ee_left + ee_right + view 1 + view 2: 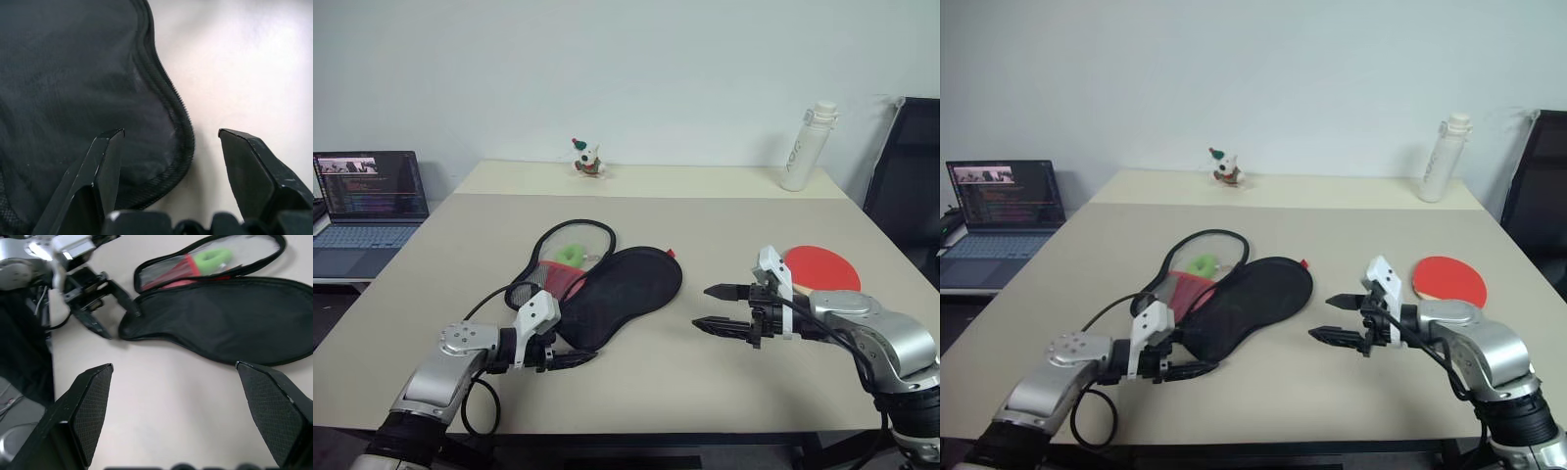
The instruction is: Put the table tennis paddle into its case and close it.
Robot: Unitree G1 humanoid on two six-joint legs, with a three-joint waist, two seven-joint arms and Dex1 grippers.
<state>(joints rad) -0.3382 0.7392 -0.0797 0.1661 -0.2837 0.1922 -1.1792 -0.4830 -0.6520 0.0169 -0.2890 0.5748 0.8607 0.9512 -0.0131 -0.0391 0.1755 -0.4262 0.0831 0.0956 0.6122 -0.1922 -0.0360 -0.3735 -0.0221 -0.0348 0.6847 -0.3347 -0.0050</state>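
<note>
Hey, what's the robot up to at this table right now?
It is working on packing a table tennis paddle into its case. The case lies unzipped and spread open; the left gripper sits open at its narrow end. The right gripper hovers open and empty, with the paddle lying on the table behind it.

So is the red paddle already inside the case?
No, the paddle lies bare on the table behind the right gripper, apart from the open case.
</note>
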